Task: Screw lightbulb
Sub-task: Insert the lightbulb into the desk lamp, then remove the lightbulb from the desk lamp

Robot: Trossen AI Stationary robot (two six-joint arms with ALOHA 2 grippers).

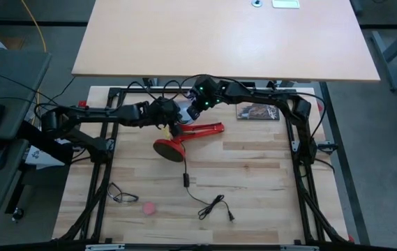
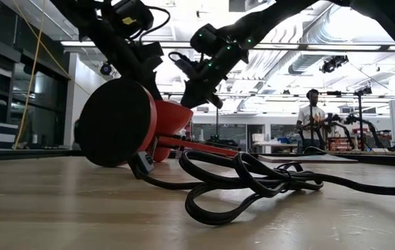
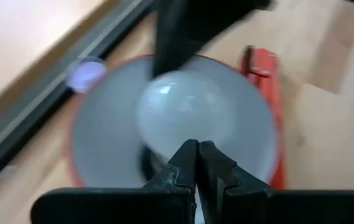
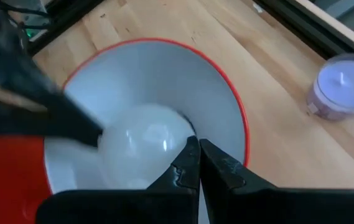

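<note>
Frosted white lightbulb (image 3: 192, 115) inside lamp shade (image 3: 102, 137)

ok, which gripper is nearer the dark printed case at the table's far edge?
Right. The right gripper is at the lamp shade on the side towards the case. The left gripper reaches the shade from the left side.

Both arms are matte black, built of slim tubular links joined by chunkier rounded joint housings, with thin black cables looping along them. The right arm (image 1: 282, 104) carries small green indicator lights near its wrist; the left arm (image 1: 93, 117) shows a few small red marks near its shoulder end. Each wrist ends in two black, wedge-shaped fingers (image 3: 186, 165) with stepped, angular inner edges.
</note>
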